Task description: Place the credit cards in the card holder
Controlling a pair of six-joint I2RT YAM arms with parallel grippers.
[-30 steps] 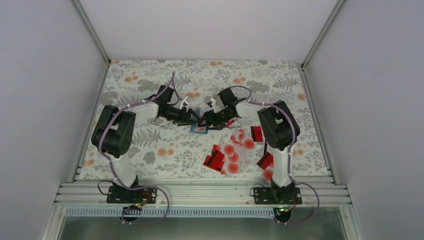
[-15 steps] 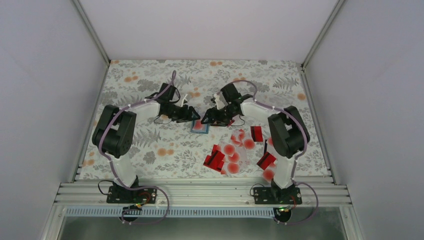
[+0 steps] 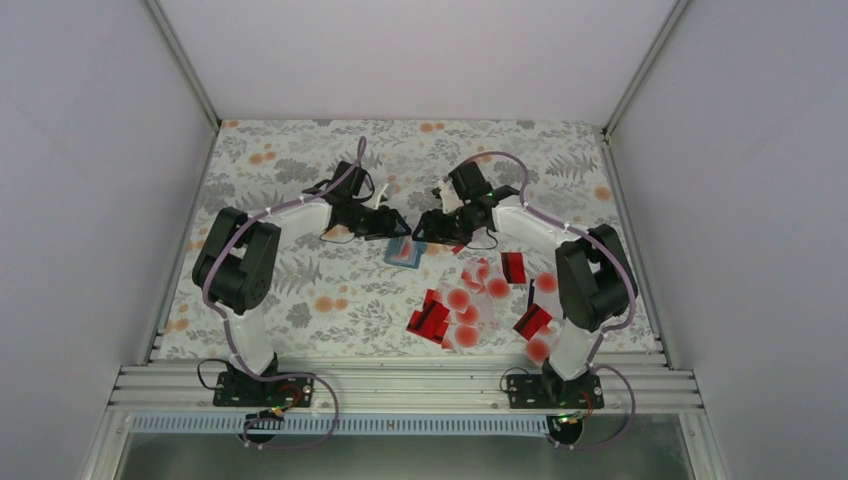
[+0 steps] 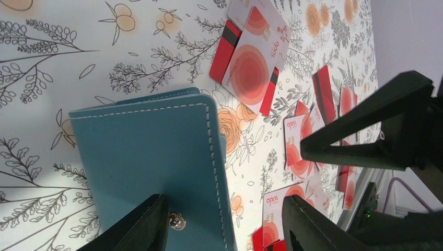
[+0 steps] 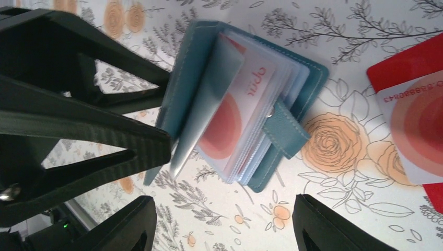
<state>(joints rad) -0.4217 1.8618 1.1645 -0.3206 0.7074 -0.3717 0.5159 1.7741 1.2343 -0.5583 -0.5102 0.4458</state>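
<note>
Overhead, plain white walls [image 3: 420,50] closed in a table dressed in a floral tablecloth [image 3: 290,290] of grey leaves and orange blossoms. A ribbed metal rail [image 3: 400,385] ran along its near edge. The left arm [image 3: 240,265] reached in from the left of the card holder [image 3: 403,252] and the right arm [image 3: 590,280] from its right, their ends meeting just beyond it.

The left gripper [image 4: 224,206] hung over the holder, fingers spread wide and gripping nothing. One fingertip [image 4: 147,218] sat just beside the holder's metal snap stud [image 4: 177,221]. The right gripper [image 5: 224,200] also gaped wide and empty above the holder.

Loose credit cards [image 3: 465,305], some red and some pale with red dots, lay scattered to the holder's right and nearer the arm bases.

The holder, a small teal wallet, lay on the cloth about midway across. It looked almost square from above and was turned slightly askew, so its long axis could not be told. It was part open, with the cover raised on the side toward the left gripper and clear sleeves fanned out. A pale card [image 5: 230,112] with a red dot showed inside. The snap tab [image 5: 284,137] pointed away from the raised cover.
</note>
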